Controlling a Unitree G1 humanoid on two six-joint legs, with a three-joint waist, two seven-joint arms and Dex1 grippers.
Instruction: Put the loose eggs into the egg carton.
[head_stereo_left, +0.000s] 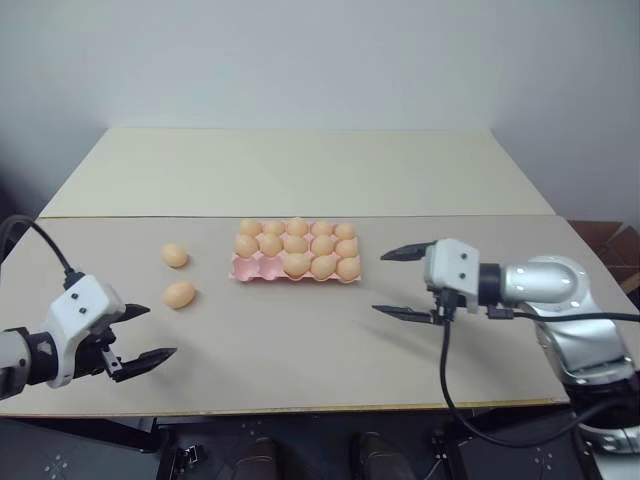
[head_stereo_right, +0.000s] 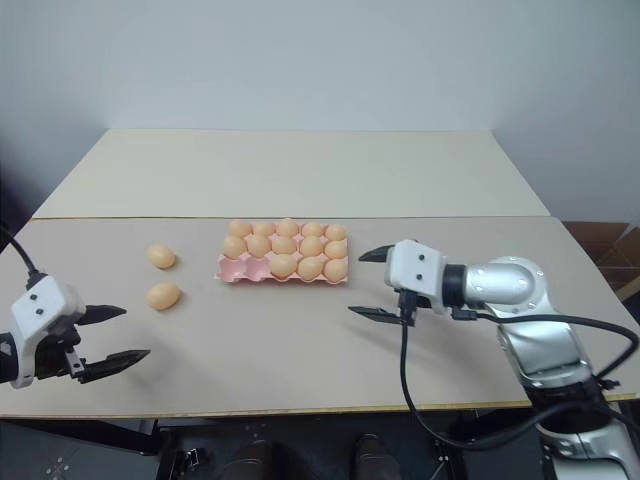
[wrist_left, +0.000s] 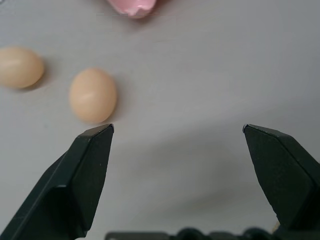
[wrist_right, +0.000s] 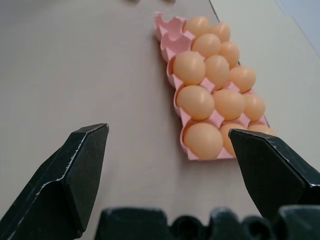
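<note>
Table (head_stereo_left: 300, 340): near edge in view. Carton (head_stereo_left: 246, 268) at centre; near-left two cups vacant, remainder filled. Right gripper (head_stereo_left: 405, 282) beside carton, jaws released, empty. Left gripper (head_stereo_left: 148, 333) released, near two eggs (head_stereo_left: 180, 294) left of carton.

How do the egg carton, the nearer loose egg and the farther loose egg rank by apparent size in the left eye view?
1. egg carton, clearly largest.
2. nearer loose egg and farther loose egg: alike, not ranked.
</note>
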